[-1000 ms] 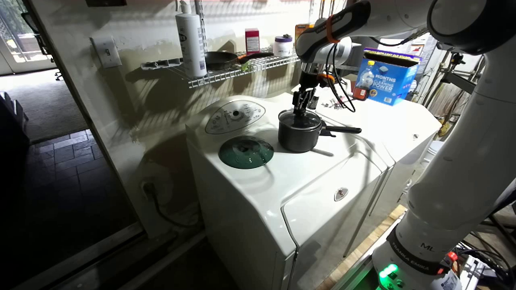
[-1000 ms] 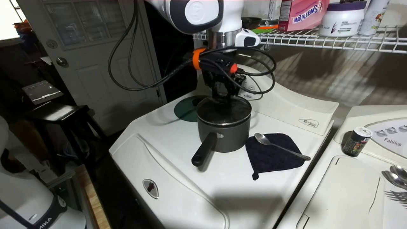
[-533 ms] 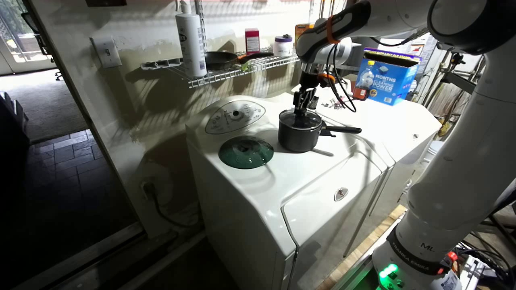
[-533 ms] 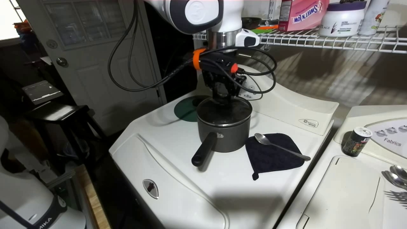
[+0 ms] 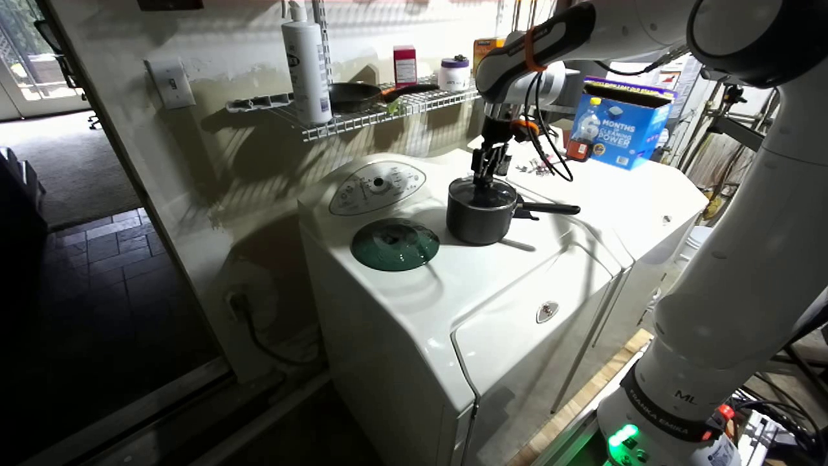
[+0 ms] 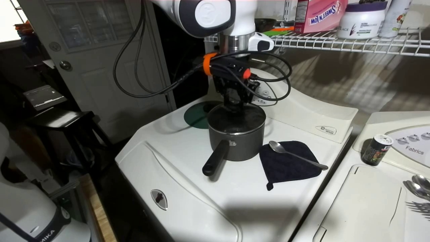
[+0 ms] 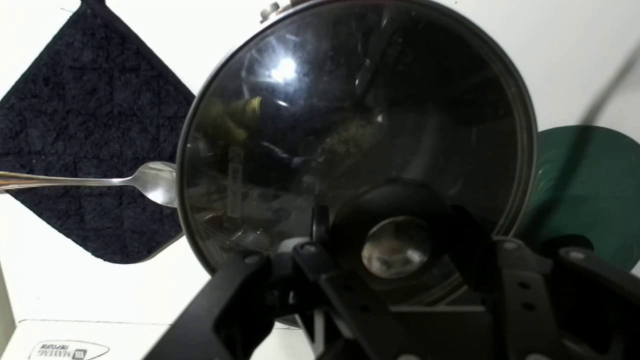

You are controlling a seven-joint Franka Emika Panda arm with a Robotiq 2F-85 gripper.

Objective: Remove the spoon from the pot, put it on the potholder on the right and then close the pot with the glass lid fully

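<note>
Pinching the glass lid [image 7: 355,145] by its knob [image 7: 396,247], the jaws could leave it cocked on the pot [image 6: 248,144] below them if they release off-centre.

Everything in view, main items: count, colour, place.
Machines: 2, white, adjacent
Pot: 1, dark grey, first machine
Lid: 1, clear, on pot
Potholder: 1, dark blue, beside pot
Spoon: 1, silver, on potholder
Disc: 1, green, beside pot
Shaker: 1, black, second machine
Cutlery: several, silver, near shaker
Shelf: 1, white, on wall
Pan: 1, black, shelf
Tub: 1, white, shelf
Pump bottle: 1, white, shelf
Gripper: 1, black, over lid
Arm: 1, mostly white, beside machines
</note>
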